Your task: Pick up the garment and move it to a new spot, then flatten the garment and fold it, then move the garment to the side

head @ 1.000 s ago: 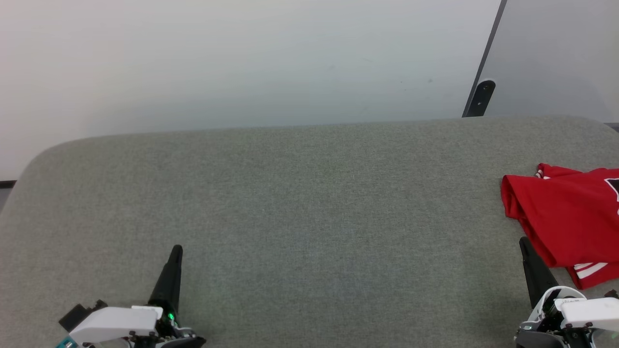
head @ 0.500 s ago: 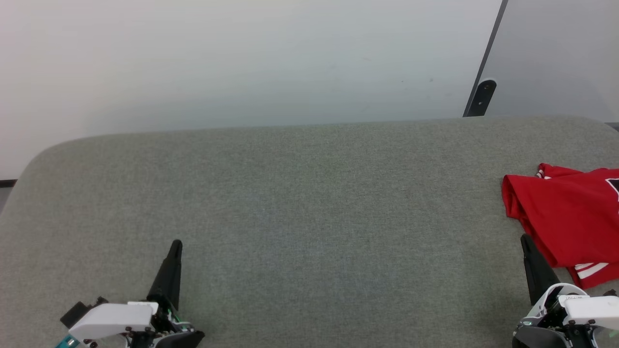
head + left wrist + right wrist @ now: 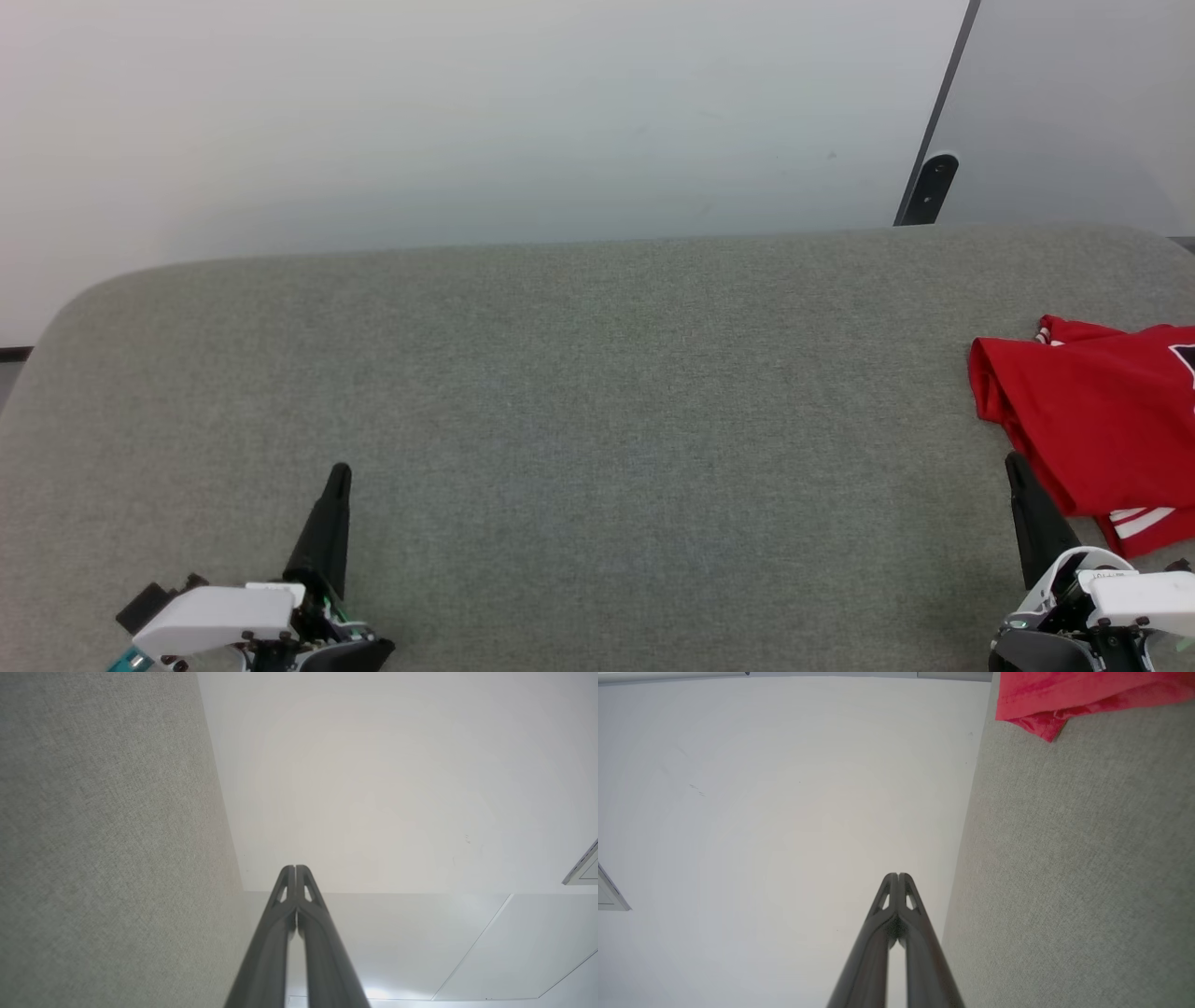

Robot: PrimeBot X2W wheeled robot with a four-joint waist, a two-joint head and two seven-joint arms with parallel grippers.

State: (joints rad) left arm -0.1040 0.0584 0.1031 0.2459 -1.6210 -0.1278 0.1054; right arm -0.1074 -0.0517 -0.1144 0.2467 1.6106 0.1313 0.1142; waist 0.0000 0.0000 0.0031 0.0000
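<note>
Red garment (image 3: 1092,420) lies loosely folded at the right end of the grey counter (image 3: 560,420), just beside the right gripper (image 3: 1012,461); its fingers and those of the left gripper (image 3: 340,470) are pressed together, empty, so a clean pick-up likely needs them spread first, then closed on the near edge.
</note>
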